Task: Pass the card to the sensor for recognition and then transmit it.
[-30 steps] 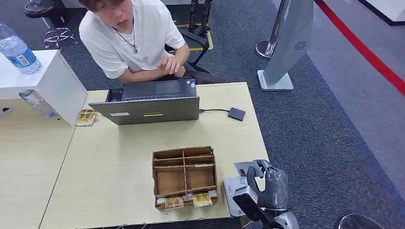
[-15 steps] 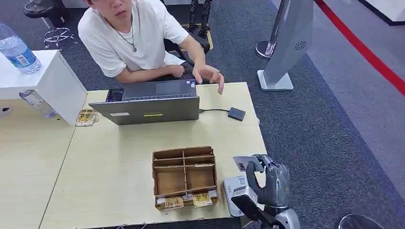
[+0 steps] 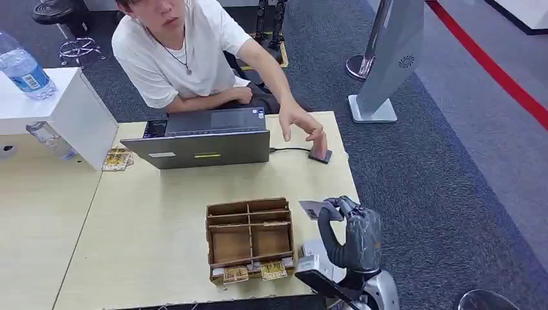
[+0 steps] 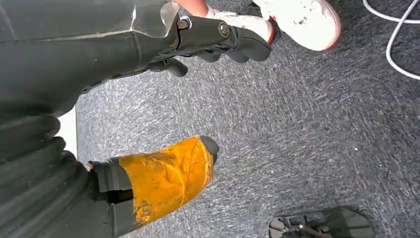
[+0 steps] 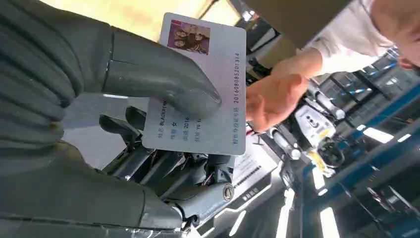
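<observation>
The right hand (image 3: 352,236) pinched the card (image 3: 315,209) above the surface's (image 3: 155,213) near right edge, the sensor (image 3: 320,155) lying on the table below.

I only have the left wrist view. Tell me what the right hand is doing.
Observer: The right hand holds a card above the table's right edge; its thumb presses the printed face.
Operator: Report the sensor.
Observer: The white sensor lies on the table, right of the wooden organizer. A person's hand is reaching out beyond it.
Operator: Say how far the card is from it.
Observer: Just above and past it, beside the wooden organizer.
</observation>
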`<state>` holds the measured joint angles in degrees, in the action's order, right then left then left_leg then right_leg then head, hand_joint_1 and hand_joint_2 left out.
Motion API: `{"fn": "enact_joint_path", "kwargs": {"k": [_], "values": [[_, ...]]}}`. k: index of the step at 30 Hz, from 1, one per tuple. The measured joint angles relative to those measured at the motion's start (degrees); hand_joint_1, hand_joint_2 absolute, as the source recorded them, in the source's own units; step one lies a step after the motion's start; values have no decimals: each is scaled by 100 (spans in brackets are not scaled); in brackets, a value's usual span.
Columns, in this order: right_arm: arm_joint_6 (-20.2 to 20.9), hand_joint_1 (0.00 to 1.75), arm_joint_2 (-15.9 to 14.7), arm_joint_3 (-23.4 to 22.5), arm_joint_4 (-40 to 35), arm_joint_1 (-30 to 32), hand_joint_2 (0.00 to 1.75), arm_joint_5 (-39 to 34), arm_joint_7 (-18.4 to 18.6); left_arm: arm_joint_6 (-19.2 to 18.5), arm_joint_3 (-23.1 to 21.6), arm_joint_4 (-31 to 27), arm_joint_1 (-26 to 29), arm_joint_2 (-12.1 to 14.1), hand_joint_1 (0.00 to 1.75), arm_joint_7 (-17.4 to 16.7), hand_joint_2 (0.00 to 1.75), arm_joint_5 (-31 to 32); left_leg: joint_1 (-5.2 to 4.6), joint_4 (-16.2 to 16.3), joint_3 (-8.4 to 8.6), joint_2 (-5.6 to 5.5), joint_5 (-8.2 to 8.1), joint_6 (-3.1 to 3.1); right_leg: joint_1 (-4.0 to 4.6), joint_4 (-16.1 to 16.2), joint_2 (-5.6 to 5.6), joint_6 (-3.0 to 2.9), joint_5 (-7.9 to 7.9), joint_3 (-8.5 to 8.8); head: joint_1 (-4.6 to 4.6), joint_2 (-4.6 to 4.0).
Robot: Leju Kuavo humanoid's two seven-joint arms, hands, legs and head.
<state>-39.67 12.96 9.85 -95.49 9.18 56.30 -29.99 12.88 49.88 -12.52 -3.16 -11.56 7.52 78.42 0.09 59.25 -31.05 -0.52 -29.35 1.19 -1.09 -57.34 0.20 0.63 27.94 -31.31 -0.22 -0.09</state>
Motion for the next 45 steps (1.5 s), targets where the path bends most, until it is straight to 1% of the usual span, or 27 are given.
{"fn": "enact_joint_path", "kwargs": {"k": [7, 13, 16, 24, 27, 29, 34, 42, 45], "values": [[0, 175, 0, 127, -66, -137, 175, 103, 0, -59, 0, 0, 0, -2, 0, 24, 175, 20, 0, 0, -1, 0, 0, 0, 0, 0, 0, 0, 0, 0, 0, 0], [0, 175, -2, 243, -74, -349, 175, 247, 177, -147, 0, 0, -1, -39, 0, 42, 175, 61, 0, 0, 0, 0, 0, 0, 0, 0, 0, 0, 0, 0, 0, 0], [2, 175, -2, 302, -66, -543, 175, 593, 462, -186, 0, 0, -3, -68, 0, 53, 175, 120, 0, 0, 0, 0, 2, 1, 0, 0, 0, 0, -1, 0, 0, 0], [0, 175, -4, 306, 166, -1225, 175, 1979, 1262, -273, -46, 0, -6, -114, 0, 92, 175, 234, 0, 0, 0, 0, 5, -2, 0, -1, 0, -2, -3, 0, 0, 0], [2, 175, -26, 313, 255, -1428, 175, 2514, 1797, -291, -68, 0, -6, -120, 0, 92, 175, 275, 0, 0, 0, 0, 5, -2, 0, -1, 0, -2, -3, -1, 0, 0], [0, 175, -79, 343, 312, -1554, 175, 2719, 2122, -311, -103, 0, -6, -120, 0, 96, 175, 308, 0, 0, 0, -1, 5, -2, 0, -1, 0, -2, -3, -1, 0, 0], [0, 175, -181, 433, 400, -1771, 175, 2999, 2479, -319, -136, 0, -6, -122, 0, 103, 175, 339, 0, 1, -1, -2, 5, -2, 0, -1, 0, -2, -3, -1, 0, 0], [0, 175, -306, 601, 520, -1921, 175, 3145, 2756, -319, -140, 0, -6, -122, 0, 103, 175, 348, 0, 0, -3, -2, 4, -2, 0, -1, 0, -2, -2, -4, -2, 0], [0, 175, -343, 643, 559, -1955, 175, 3145, 2807, -317, -140, 0, -7, -120, 0, 103, 175, 354, 0, 0, -4, -2, 4, -2, 0, -1, 0, -2, -3, -4, 0, 0]]}}
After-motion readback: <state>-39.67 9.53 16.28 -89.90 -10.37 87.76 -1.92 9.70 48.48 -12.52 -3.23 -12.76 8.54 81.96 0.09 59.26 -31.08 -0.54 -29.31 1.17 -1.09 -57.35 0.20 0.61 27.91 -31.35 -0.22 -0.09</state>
